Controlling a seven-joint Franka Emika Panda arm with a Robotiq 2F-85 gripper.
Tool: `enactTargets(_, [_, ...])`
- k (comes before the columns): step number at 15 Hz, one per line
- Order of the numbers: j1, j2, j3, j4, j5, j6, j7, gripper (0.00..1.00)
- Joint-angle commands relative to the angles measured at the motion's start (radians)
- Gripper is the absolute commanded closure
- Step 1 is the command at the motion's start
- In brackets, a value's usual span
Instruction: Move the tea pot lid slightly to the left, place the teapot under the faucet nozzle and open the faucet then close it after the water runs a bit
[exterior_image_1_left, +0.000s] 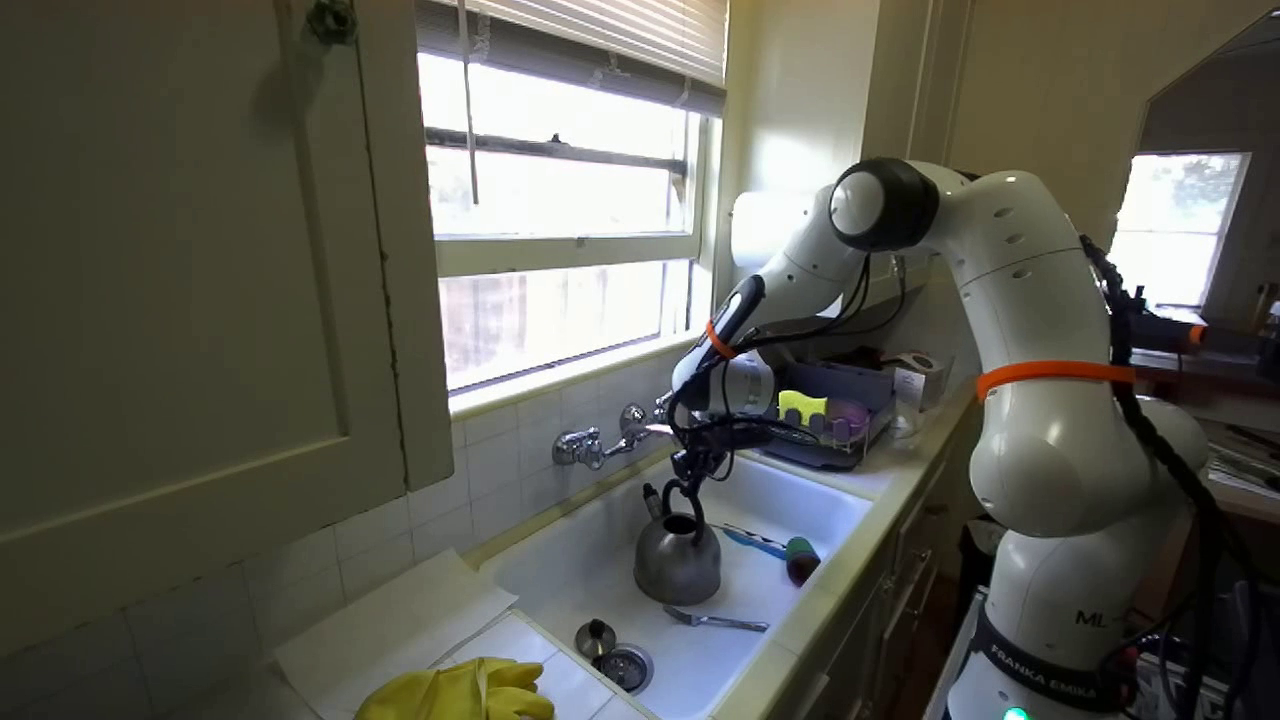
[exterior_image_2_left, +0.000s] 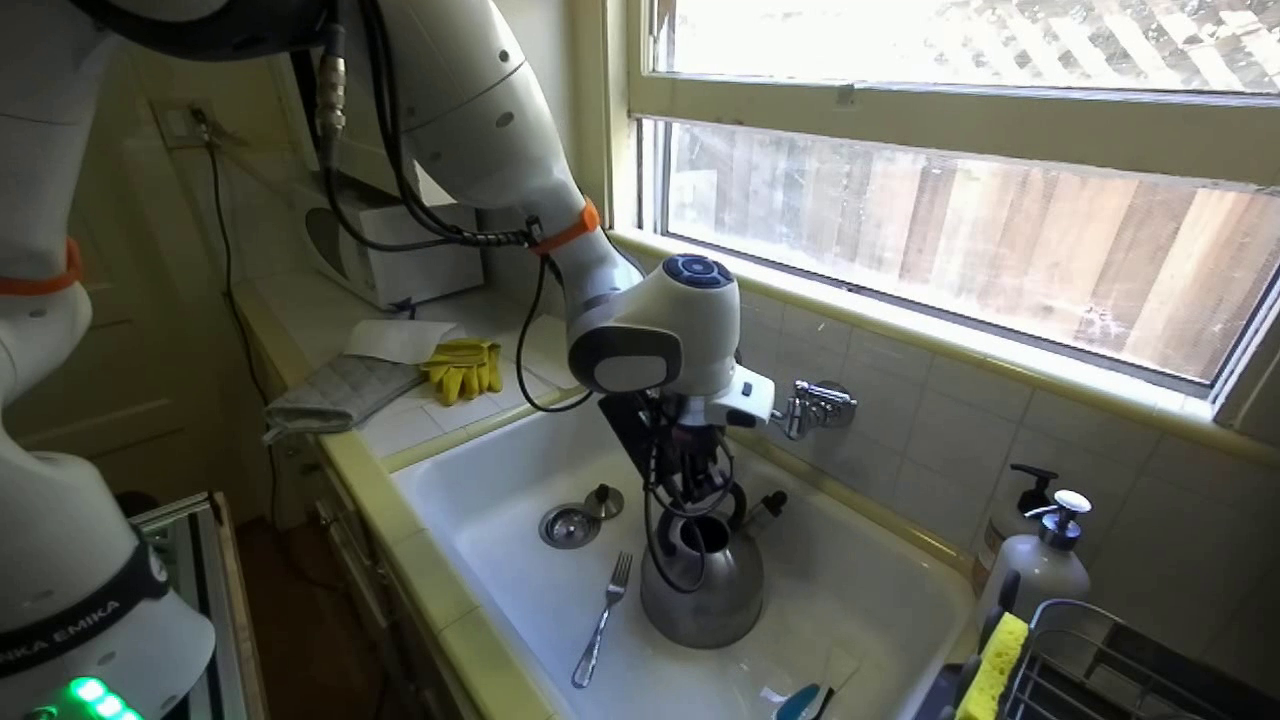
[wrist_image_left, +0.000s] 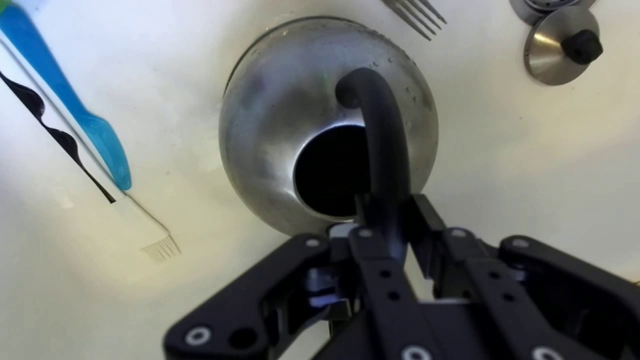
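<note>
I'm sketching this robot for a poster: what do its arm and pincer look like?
The arm is white and rounded, with orange bands and black cables along it. A black stripe low on it reads FRANKA EMIKA, with ML lettered above and green lights below. The pincer is black and angular, with flat jointed links and silvery pivots.

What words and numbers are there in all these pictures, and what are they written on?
"FRANKA EMIKA": the robot's black band.
"ML": the white arm, just above that.
"NKA EMIKA": the black band again, cut off by an exterior view's edge.
Too small or blurred: any print on the box and black-pump bottle.
No numbers I can read.
</note>
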Motion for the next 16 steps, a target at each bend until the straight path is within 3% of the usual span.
enactTargets(1, [-0.009, -0.045, 0.018, -0.042, 0.008, -0.024, -0.049, 0.95])
enactTargets(5, [-0.023, -0.045, 0.038, -0.041, 0.028, -0.028, -0.071, 0.95])
enactTargets(10, [-0.067, -0.058, 0.098, -0.053, 0.146, -0.028, -0.053, 0.95])
enactTargets(16, [-0.011, -0.075, 0.04, -0.076, 0.195, -0.002, 0.08, 0.95])
